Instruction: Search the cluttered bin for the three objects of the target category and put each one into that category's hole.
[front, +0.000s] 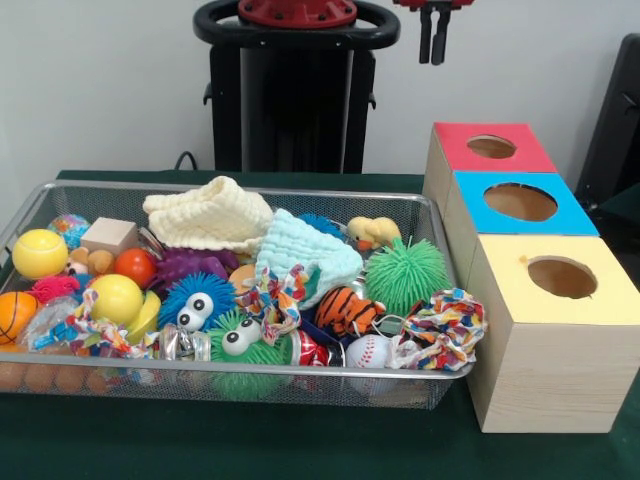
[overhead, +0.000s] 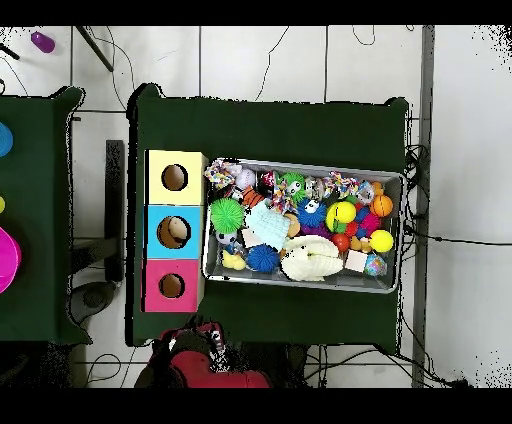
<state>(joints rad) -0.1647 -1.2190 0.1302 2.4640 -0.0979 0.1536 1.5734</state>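
Observation:
The wire mesh bin (front: 250, 188) stands on the green table, full of toys; it also shows in the overhead view (overhead: 300, 163). Three knotted cloth toys lie along its near side: one in the right front corner (front: 445, 325) (overhead: 222, 175), one in the middle (front: 270, 300), one at the left front (front: 90, 335) (overhead: 345, 185). Right of the bin stand three boxes, each with a round hole: red (front: 490, 147), blue (front: 520, 200), yellow (front: 560, 275). My gripper (front: 433, 38) hangs high at the top edge behind the boxes, open by a narrow gap and empty.
A pale yellow washcloth (front: 210, 215) and a mint washcloth (front: 300, 255) lie at the bin's back middle. A green spiky ball (front: 405, 272), a blue spiky ball with eyes (front: 195, 300), a tiger toy (front: 345, 310) and yellow balls (front: 40, 253) crowd the cloth toys.

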